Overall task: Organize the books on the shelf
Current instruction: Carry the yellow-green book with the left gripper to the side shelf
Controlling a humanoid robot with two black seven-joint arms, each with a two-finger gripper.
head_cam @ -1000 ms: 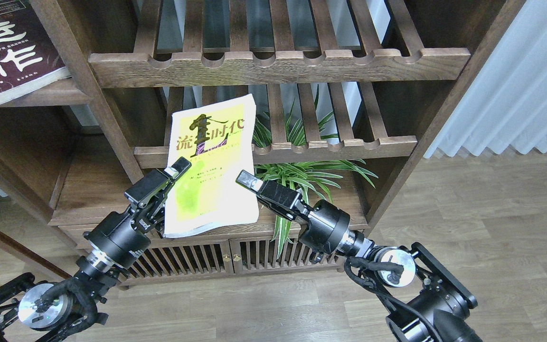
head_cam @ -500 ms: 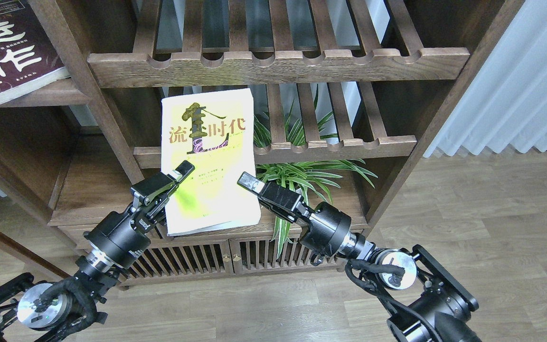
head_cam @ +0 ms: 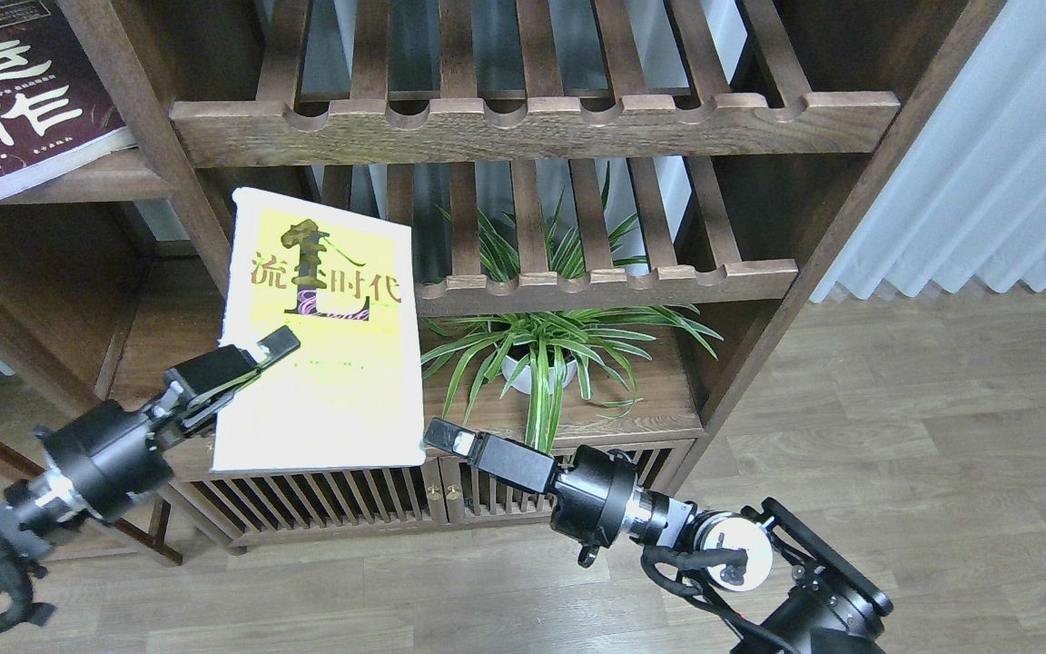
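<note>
A large yellow-green book [head_cam: 332, 363] with a white border hangs in the air in front of the bookcase, cover facing me, tilted slightly. My left gripper [head_cam: 261, 351] is shut on its left edge. My right gripper [head_cam: 443, 439] sits low beside the book's bottom right corner; its fingers cannot be told apart and I cannot tell if it touches the book. A thick maroon book [head_cam: 14, 91] with big white characters lies flat on the plain wooden shelf [head_cam: 101, 180] at the upper left.
Two slatted racks [head_cam: 532, 123] with scalloped front rails fill the middle of the bookcase. A potted green plant [head_cam: 537, 350] stands on the lower plank, right of the held book. Slatted cabinet doors [head_cam: 350, 504] sit below. A white curtain [head_cam: 986, 154] hangs at right.
My left gripper has carried the yellow-green book leftward, uncovering the plant. My right gripper has dropped from the book's right edge to beside its bottom right corner.
</note>
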